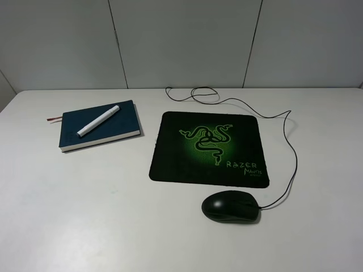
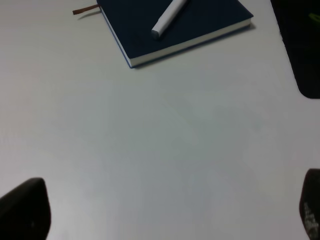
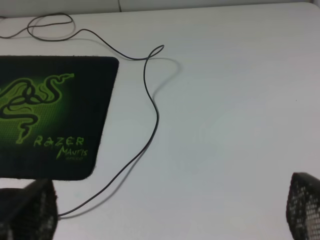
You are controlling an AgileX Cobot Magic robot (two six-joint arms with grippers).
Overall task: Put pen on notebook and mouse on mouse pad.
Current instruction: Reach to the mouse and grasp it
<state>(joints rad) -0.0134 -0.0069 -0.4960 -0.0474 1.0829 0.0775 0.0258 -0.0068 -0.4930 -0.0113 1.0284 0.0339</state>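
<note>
Here, L to R. Far left: the notebook (image 1: pixel 99 131) lies flat on the table (image 1: pixel 85 221), with its red ribbon (image 1: pixel 54 118) poking out at the far-left corner. The pen (image 1: pixel 98 120) rests diagonally across the cover, fully on it, so you can count that half of the task as done.

L gripper (image 2: pixel 167 207): in the left wrist view its fingers (image 2: pixel 25 210) stand wide apart w/ nothing between them, over bare table on the near side of the notebook.

Centre: the mouse pad (image 1: pixel 207 148) lies flat, logo up, nothing on it.

Right of centre: the mouse (image 1: pixel 231 207) sits on the table just off the pad's near-right corner, close to the edge but apparently not touching. Its cable (image 1: pixel 292 153) runs right, then curls back behind the pad.

R gripper (image 3: pixel 165 207): spread and empty. The right wrist view shows the pad's corner and the cable, and part of the mouse body.

Step in hand, as you may judge it: mouse onto pad, R arm. Next move calls for you to lower the R gripper over the mouse, close across its sides, lift, and shift it back-left onto the pad. Mind cable drag.
</note>
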